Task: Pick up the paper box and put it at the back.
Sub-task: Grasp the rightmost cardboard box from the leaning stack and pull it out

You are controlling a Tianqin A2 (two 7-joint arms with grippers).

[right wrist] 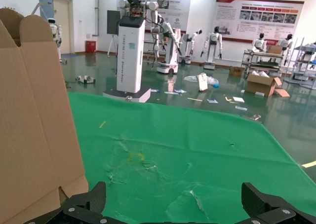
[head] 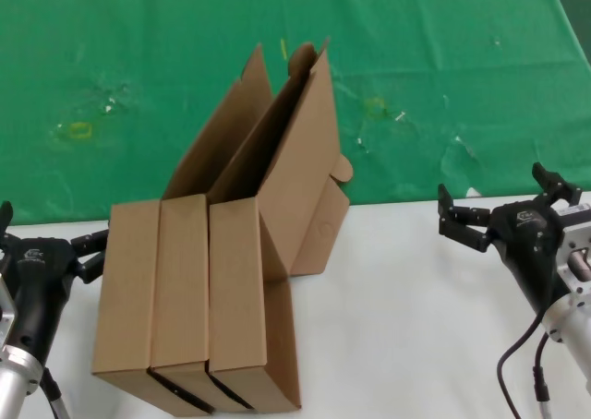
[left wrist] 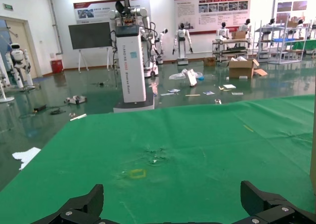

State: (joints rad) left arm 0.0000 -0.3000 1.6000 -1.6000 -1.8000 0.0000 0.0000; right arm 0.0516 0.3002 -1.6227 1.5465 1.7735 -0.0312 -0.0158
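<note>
Head view, three paper boxes [head: 199,299] between both grippers, jaws apart, wrist views show green cloth [left wrist: 197,150]

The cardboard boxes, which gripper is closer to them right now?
Left. The left gripper sits right beside the boxes, at their left side; the right gripper is off to their right across bare white table.

white tabletop [head: 406,290], three paper boxes [head: 199,299] side by side, green cloth [head: 138,59] behind
</note>
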